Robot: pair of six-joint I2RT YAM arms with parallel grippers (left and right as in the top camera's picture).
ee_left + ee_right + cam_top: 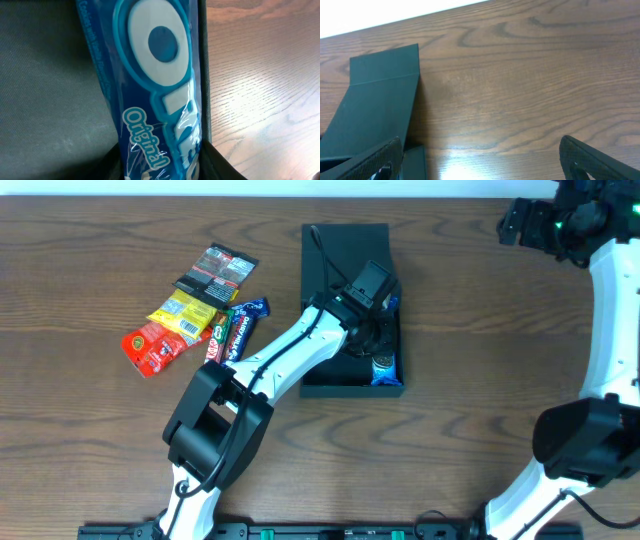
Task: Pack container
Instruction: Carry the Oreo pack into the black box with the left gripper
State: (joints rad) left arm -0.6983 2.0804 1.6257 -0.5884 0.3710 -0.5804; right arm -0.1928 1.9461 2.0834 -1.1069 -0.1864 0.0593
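Left gripper (162, 167) clamps the blue Oreo packet (155, 75) inside the container (340, 250), against its wall: placing step. Next, let go and lift clear. Right gripper (480, 157) gapes empty

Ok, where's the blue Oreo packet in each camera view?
Overhead: Oreo packet inside the container, along its right wall near the lower corner.
Left wrist: fills the centre, against the container wall.
Right wrist: not in view.
Shared landmark: the container, whose lid shows at left in the right wrist view.

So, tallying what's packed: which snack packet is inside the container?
The light-blue Oreo packet, inside the container; the other packets lie outside on the table.
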